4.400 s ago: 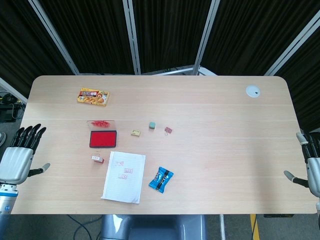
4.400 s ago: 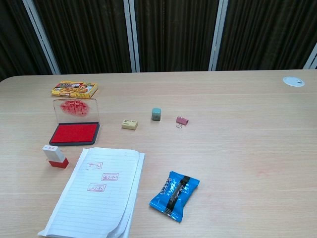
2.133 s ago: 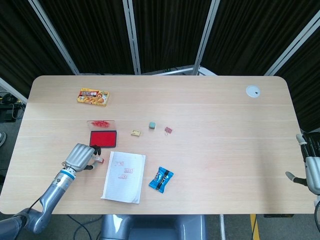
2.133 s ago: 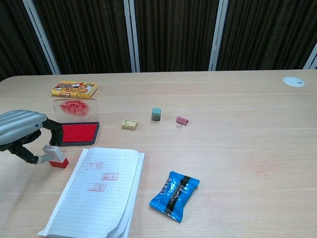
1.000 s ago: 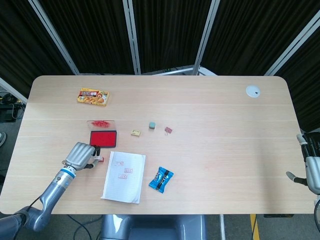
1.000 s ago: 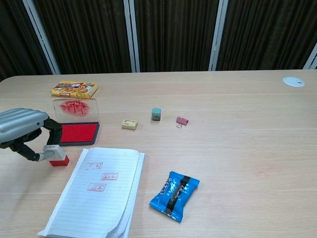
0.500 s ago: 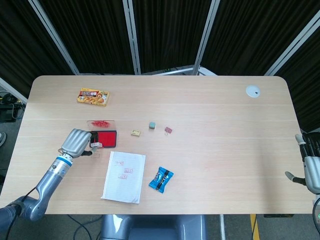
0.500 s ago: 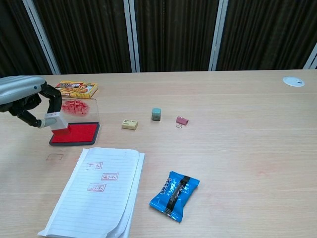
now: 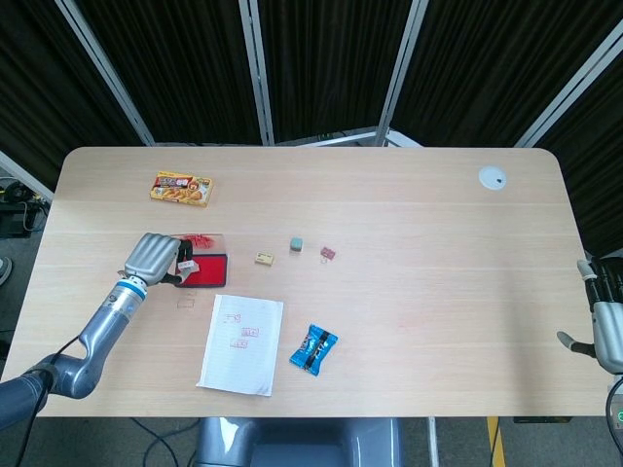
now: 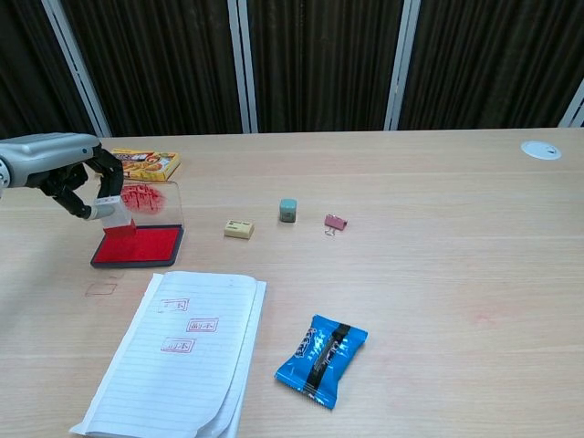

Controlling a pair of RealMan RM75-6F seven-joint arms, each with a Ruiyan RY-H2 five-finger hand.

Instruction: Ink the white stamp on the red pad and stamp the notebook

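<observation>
My left hand (image 9: pixel 152 257) (image 10: pixel 57 160) pinches the white stamp (image 10: pixel 115 213) (image 9: pixel 184 264), whose red base hangs just above the left part of the red ink pad (image 10: pixel 141 245) (image 9: pixel 206 270). The pad's clear lid (image 10: pixel 146 198) stands open behind it. The white lined notebook (image 10: pixel 179 351) (image 9: pixel 241 342) lies in front of the pad and bears several red stamp marks. My right hand (image 9: pixel 607 321) shows only at the right edge of the head view, fingers spread and holding nothing.
A faint red rectangle (image 10: pixel 102 288) marks the table left of the notebook. A yellow snack box (image 10: pixel 141 164) lies behind the pad. A tan eraser (image 10: pixel 239 228), a grey-green cube (image 10: pixel 288 210), a pink binder clip (image 10: pixel 336 222) and a blue snack packet (image 10: pixel 321 358) lie to the right.
My left hand took hold of the stamp beside the notebook, lifted it and carried it back and right over the ink pad. A red mark stays where it stood.
</observation>
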